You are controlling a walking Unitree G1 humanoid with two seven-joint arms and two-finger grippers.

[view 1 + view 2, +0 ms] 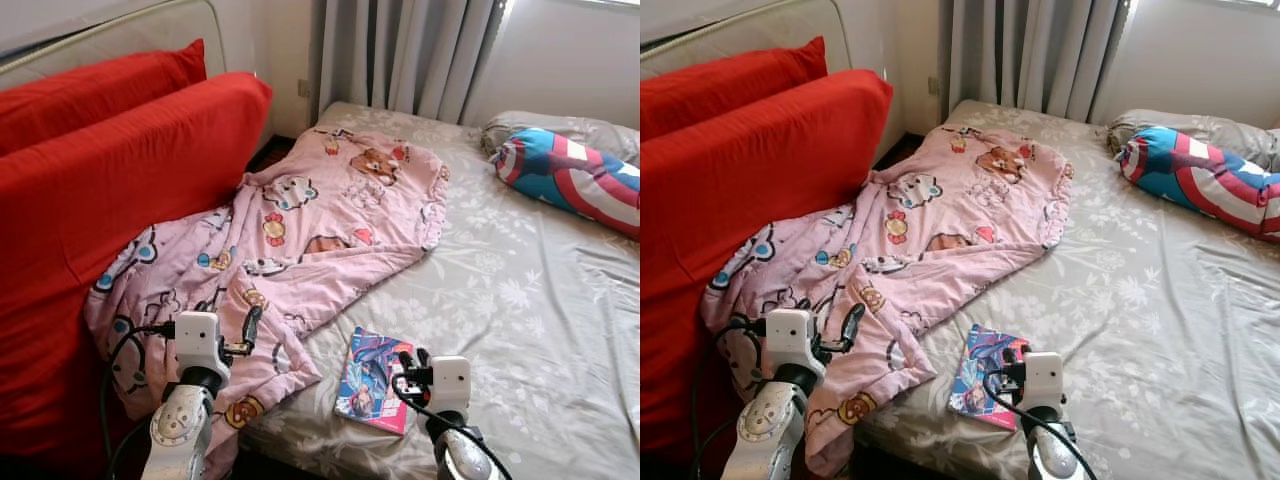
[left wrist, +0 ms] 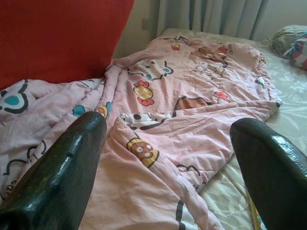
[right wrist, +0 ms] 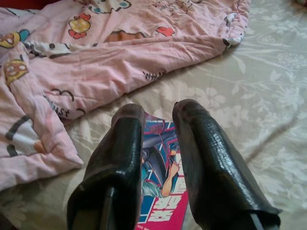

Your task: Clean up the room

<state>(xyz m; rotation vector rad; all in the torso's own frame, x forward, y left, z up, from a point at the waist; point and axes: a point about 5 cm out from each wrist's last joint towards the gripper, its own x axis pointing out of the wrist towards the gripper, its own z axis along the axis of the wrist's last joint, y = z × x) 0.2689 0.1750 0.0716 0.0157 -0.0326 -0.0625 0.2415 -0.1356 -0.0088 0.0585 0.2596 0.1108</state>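
Nearest the camera, the right gripper [image 3: 158, 115] hung low over the near edge of the bed [image 1: 520, 300], its two black fingers [image 3: 120, 158] drawn close together with only a narrow gap between them and nothing clamped in that gap. Directly under those fingers lay a thin comic book [image 1: 372, 380], flat on the grey floral sheet, its bright cover up, just beside the lower corner of the blanket. Whether the fingertips touched the cover could not be told. To the left, the left gripper [image 2: 168, 139] was raised over the near part of the pink cartoon-print blanket [image 1: 320, 220], its fingers [image 2: 62, 167] spread wide apart and holding nothing. The blanket lay rumpled and spread diagonally, from the near left edge of the bed, where it hung over the side, up toward the far left corner. Along the left side stood large red cushions [image 1: 110, 180], the blanket's edge pressed against them. Farther off, on the right of the bed, lay a bolster pillow [image 1: 570, 175] in blue, red and white with a star-and-ring shield pattern, and a grey pillow [image 1: 560, 127] sat just behind it. Grey curtains [image 1: 400, 55] hung at the far wall beyond the bed.
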